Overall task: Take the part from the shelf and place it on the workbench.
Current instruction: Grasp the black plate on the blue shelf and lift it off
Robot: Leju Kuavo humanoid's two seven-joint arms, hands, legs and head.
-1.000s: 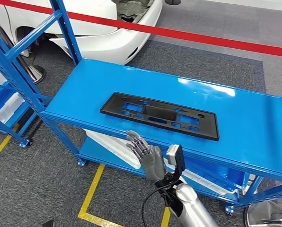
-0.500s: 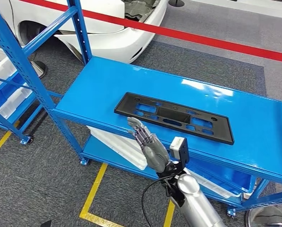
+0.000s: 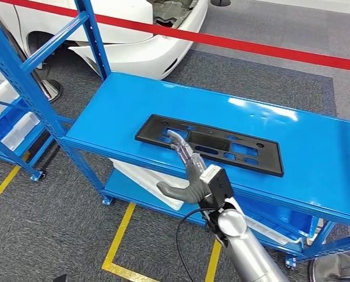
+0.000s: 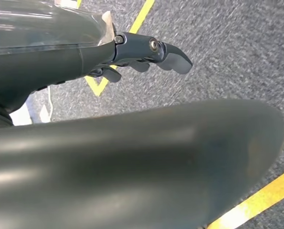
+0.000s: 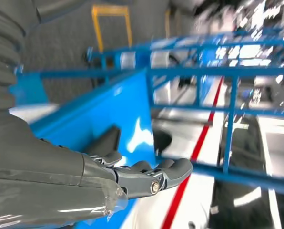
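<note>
A flat black rectangular part (image 3: pixel 235 150) with several cut-outs lies on the top level of the blue shelf (image 3: pixel 297 141). My right hand (image 3: pixel 188 167) reaches in from below. Its fingers (image 3: pixel 181 144) lie stretched over the part's near edge toward its left end, and its thumb (image 3: pixel 168 189) sticks out to the left, in front of the shelf's edge. It grips nothing. In the right wrist view the right hand (image 5: pixel 140 174) is spread above the blue surface, with the dark part (image 5: pixel 108 138) just beyond it. My left hand (image 4: pixel 147 50) hangs over the grey floor, holding nothing.
A white car (image 3: pixel 133 41) and a red barrier tape (image 3: pixel 253 44) stand behind the shelf. Another blue rack (image 3: pixel 13 76) rises at the left. White parts (image 3: pixel 142 176) lie on the lower shelf level. Yellow floor lines (image 3: pixel 120 235) and a chrome stand base (image 3: pixel 337 267) are near my feet.
My right hand has risen from below the shelf's front edge and moved forward onto the part's near edge, with the thumb now swung out. The head view has shifted slightly.
</note>
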